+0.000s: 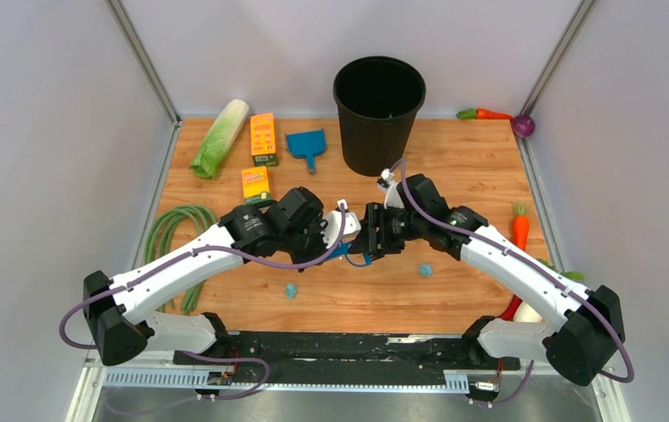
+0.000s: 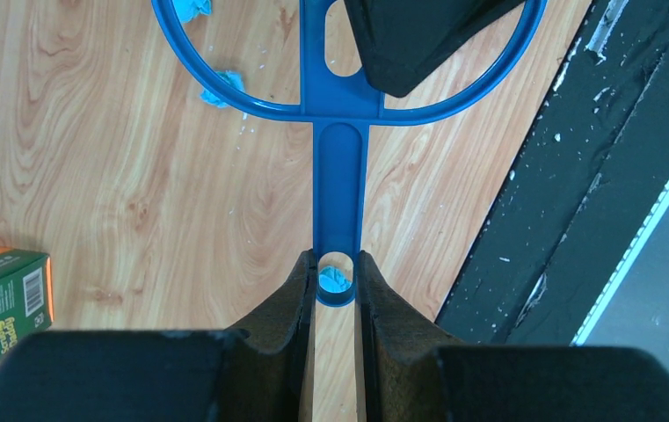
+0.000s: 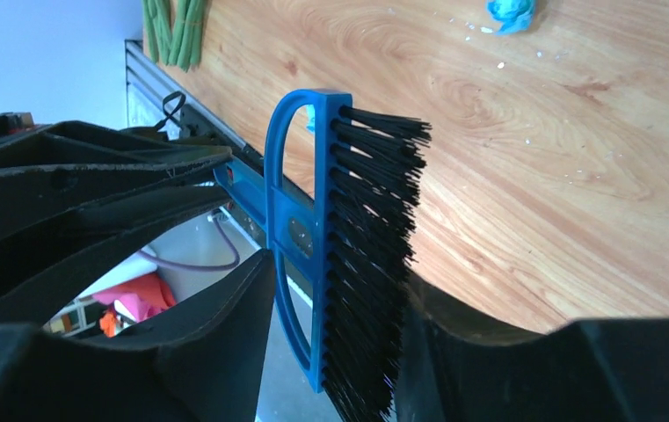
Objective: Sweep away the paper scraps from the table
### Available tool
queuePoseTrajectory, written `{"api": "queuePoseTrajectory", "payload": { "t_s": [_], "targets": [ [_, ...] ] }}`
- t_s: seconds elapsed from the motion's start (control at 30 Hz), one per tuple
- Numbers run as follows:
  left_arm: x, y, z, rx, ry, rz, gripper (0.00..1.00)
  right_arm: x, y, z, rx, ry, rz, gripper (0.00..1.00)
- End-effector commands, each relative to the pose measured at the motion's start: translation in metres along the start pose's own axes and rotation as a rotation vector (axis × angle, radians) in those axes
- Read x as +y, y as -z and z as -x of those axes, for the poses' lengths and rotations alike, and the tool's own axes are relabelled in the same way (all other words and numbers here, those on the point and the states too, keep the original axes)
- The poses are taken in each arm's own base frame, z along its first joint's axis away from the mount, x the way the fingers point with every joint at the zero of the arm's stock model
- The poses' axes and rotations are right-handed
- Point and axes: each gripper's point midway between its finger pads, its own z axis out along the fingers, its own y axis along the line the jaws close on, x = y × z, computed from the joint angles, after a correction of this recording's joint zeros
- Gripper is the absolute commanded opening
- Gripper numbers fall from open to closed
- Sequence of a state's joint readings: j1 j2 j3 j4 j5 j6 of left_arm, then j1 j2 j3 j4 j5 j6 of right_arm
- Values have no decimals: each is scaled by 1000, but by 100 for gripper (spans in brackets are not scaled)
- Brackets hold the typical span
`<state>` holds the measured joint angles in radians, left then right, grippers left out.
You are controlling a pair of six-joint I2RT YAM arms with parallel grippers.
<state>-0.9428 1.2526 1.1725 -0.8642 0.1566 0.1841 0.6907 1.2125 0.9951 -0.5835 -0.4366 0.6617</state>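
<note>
From above, paper scraps [image 1: 291, 289] lie on the bench [image 1: 471, 167], near the two meeting arms. Left wrist: the left gripper [image 2: 337, 264] has its jaws clamped on the brush [image 2: 339, 176] handle. Right wrist: the right gripper [image 3: 339, 271] has its jaws straddling the bristled head, but I cannot tell whether they are pinching it. Best to seat that hold squarely on the head before the left lets go.

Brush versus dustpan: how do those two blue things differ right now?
The brush has black bristles; the dustpan is a plain scoop. The brush is held above the table, its handle pinched in the left claw; the dustpan lies flat on the table at the back, beside the black bin. Both are blue plastic.
</note>
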Motion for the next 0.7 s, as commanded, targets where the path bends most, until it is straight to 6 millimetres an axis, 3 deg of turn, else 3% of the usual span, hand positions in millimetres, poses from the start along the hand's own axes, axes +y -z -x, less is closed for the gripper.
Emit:
{"api": "queuePoseTrajectory", "payload": {
  "t_s": [0.0, 0.07, 0.1, 0.2, 0.27, 0.3, 0.33, 0.37, 0.5, 0.67],
  "targets": [
    [-5, 22, 14, -65, 3, 0, 14, 27, 6, 16, -43, 55, 84, 48],
    [-5, 24, 13, -68, 6, 2, 14, 33, 8, 18, -41, 64, 105, 46],
    [-5, 26, 13, -73, 7, 6, 14, 36, 9, 20, -43, 67, 114, 40],
    [-3, 30, 16, -90, 27, 23, 15, 45, 11, 22, -38, 76, 143, 2],
    [-1, 34, 20, -111, 51, 48, 23, 52, 14, 25, -39, 80, 167, 0],
    [4, 38, 20, -122, 67, 83, 45, 57, 17, 26, -40, 87, 181, 0],
    [6, 41, 24, -142, 104, 99, 56, 61, 20, 29, -49, 94, 189, 0],
    [10, 48, 27, -169, 118, 131, 78, 66, 24, 33, -63, 105, 198, 0],
    [21, 76, 45, -243, 214, 216, 78, 76, 39, 49, -115, 115, 226, 0],
    [44, 130, 77, -363, 355, 319, 77, 94, 64, 71, -171, 161, 297, 0]
  ]
}}
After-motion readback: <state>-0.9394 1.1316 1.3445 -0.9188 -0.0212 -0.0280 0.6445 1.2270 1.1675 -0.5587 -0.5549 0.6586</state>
